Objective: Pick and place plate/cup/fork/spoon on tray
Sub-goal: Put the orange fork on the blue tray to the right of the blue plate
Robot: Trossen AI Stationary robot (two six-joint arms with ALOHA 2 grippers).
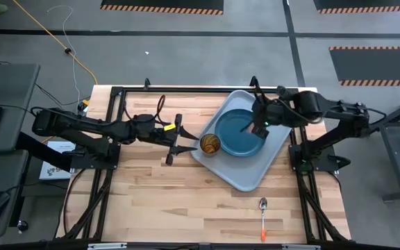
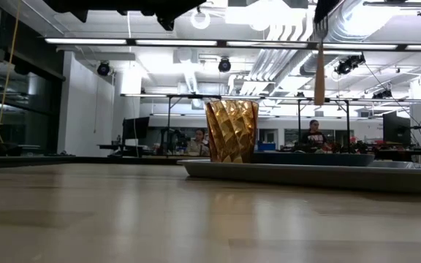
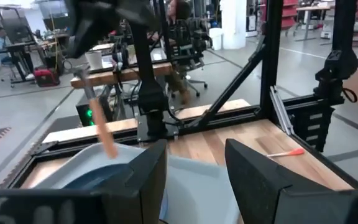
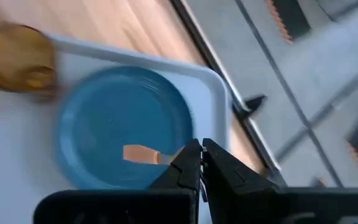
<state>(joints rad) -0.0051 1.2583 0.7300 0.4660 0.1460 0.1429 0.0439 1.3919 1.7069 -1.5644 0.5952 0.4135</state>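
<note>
**Fork held above the plate, cup and plate on the tray**

The tray (image 1: 245,177) is seen lying at an angle on the right half of the table (image 1: 151,194). The plate (image 1: 240,135) is set inside it, and the cup (image 1: 210,144) stands upright on the tray's left corner, just beside the plate.

The right tool (image 1: 259,126) is positioned over the plate and is closed on the fork (image 4: 143,154), which is gripped at its metal end so that the orange handle hangs down above the plate. In the low view the fork (image 2: 319,69) is seen hanging upright in the air, clear of the plate (image 2: 309,158).

The left tool (image 1: 179,141) is held just left of the cup, high over the table, with its fingers (image 3: 257,171) spread apart and nothing between them.

The spoon (image 1: 262,217) is left on the table near the front edge, well apart from the tray, its bowl pointed toward the tray.
</note>
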